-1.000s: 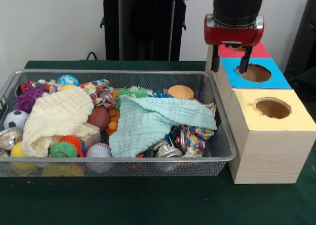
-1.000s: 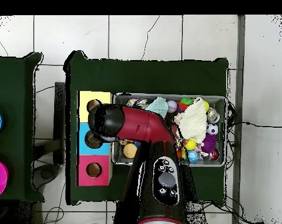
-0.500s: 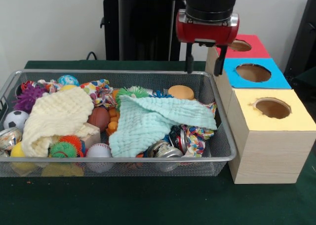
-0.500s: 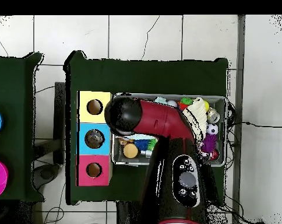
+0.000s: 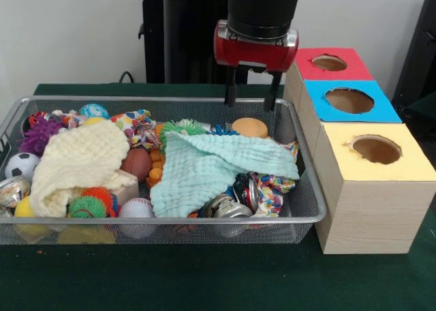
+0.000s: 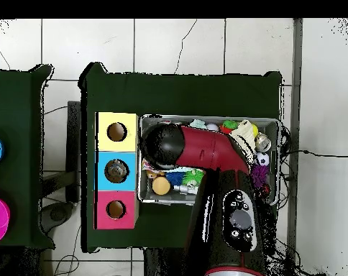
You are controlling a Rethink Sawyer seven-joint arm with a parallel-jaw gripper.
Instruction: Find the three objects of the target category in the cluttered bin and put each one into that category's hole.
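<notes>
End effector hangs with its 2 fingers apart and nothing between them, above the wire bin near the bin's right end, over the mint cloth. I see the mint cloth spread across the bin's middle and a cream cloth toward its left end, with balls, a baseball and metal cans around them. Beside the bin at the green worktop's right edge stands the box with 3 holes: red, blue and yellow.
</notes>
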